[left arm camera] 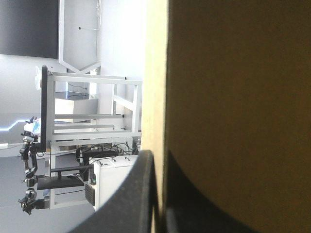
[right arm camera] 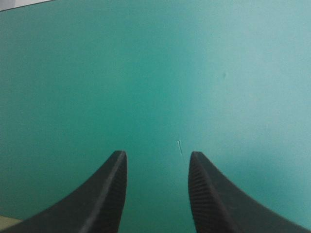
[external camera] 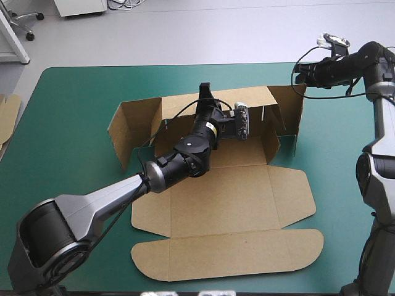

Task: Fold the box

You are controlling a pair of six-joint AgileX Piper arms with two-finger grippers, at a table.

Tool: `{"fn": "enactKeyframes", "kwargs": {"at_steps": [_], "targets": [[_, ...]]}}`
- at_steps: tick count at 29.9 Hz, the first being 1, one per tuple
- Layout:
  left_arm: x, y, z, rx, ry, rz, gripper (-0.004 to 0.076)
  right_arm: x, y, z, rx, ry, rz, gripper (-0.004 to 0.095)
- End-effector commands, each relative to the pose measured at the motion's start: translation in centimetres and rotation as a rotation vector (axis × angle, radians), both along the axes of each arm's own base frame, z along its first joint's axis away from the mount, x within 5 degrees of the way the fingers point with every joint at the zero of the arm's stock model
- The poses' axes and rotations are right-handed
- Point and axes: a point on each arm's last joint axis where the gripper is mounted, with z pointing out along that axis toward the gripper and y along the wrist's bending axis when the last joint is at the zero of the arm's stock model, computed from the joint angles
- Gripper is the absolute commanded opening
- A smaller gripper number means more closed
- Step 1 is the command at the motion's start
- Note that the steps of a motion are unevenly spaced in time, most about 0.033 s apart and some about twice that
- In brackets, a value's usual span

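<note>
The brown box point(external camera: 228, 197) lies mid-table with its back and side walls raised and its lid flat toward the front edge. My left gripper point(external camera: 205, 91) reaches over the tray and is shut on the top edge of the back wall. In the left wrist view the board point(left arm camera: 233, 97) stands edge-on between the black fingers point(left arm camera: 138, 194), which are all but shut. My right gripper point(external camera: 300, 75) hovers at the far right, just beyond the box's right end wall. It is open point(right arm camera: 158, 154) over bare teal-green cover point(right arm camera: 146, 73) and holds nothing.
More brown board point(external camera: 7, 117) shows at the table's left edge. Bare teal-green cover point(external camera: 74, 123) lies left of the box and also to its right. The table's far edge runs just behind the box's back wall.
</note>
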Motion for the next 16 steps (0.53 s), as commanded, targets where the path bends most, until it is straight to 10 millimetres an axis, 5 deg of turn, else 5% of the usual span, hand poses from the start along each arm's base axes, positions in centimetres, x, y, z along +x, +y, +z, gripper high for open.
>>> {"fn": "enactKeyframes", "kwargs": {"at_steps": [1, 16], "targets": [[-0.9, 0.5, 2.2, -0.109, 0.004, 0.045, -0.0014, -1.3, 0.9, 3.9, 0.028, -0.100, 0.047, 0.0376], [-0.4, 0.6, 0.8, -0.060, 0.020, 0.106, -0.0014, -4.0, 1.8, 5.0, 0.028, -0.040, 0.160, 0.0376]]}}
